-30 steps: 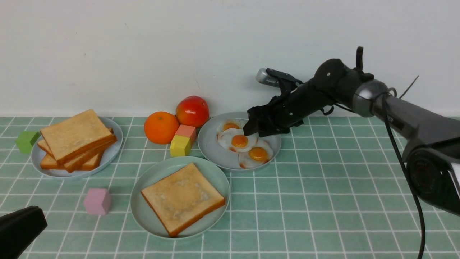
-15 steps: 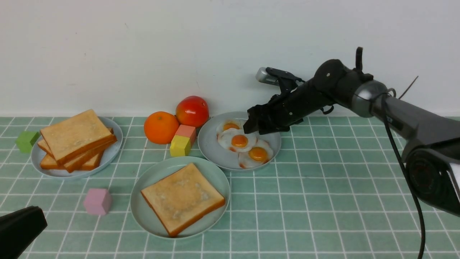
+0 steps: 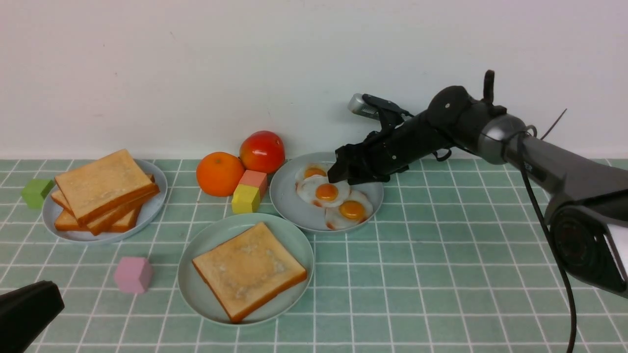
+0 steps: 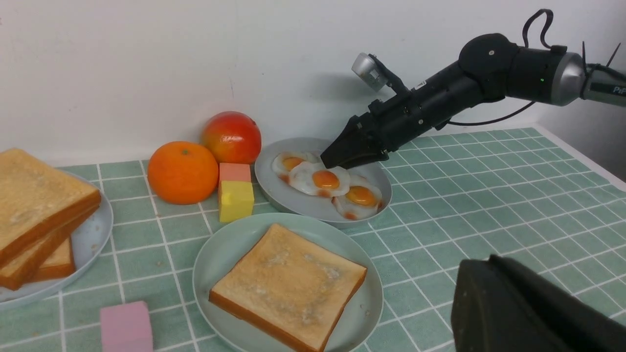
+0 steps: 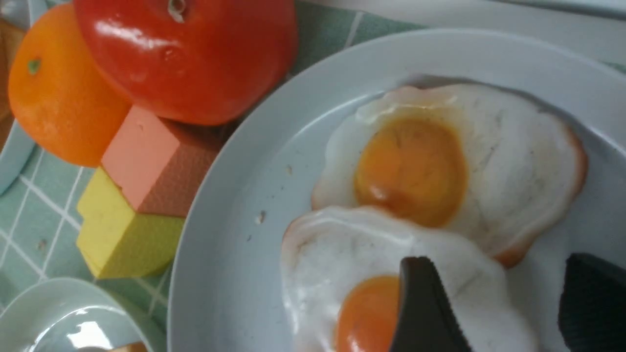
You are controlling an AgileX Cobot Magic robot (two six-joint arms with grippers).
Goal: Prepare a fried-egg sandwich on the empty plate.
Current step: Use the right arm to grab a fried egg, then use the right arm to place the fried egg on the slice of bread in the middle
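Note:
The pale mint-green plate [image 3: 206,240] at the front centre bears one toast slice [image 3: 249,269] with nothing on top. Behind it, a grey-blue plate [image 3: 289,196] carries three fried eggs. My right gripper [image 3: 337,174] hangs open just over the middle egg [image 3: 326,192], tips pointing down and left. In the right wrist view its fingers [image 5: 420,303] straddle that egg's white edge [image 5: 332,244], the gripper [image 5: 503,298] gripping nothing. My left gripper [image 3: 27,311] sits shut and empty at the near left corner, and in its own view it is a dark block [image 4: 494,298].
A pile of toast slices [image 3: 100,189] fills another grey-blue plate [image 3: 158,193] at the left. An orange [image 3: 220,172], a tomato [image 3: 262,151], and a salmon block [image 3: 255,180] and a yellow block [image 3: 245,198] crowd the egg plate's left side. A green cube [image 3: 37,192] and pink cube [image 3: 132,274] lie on the tiles.
My right gripper has crept a little to the left over the egg plate, still open. The left arm and all the food stay put.

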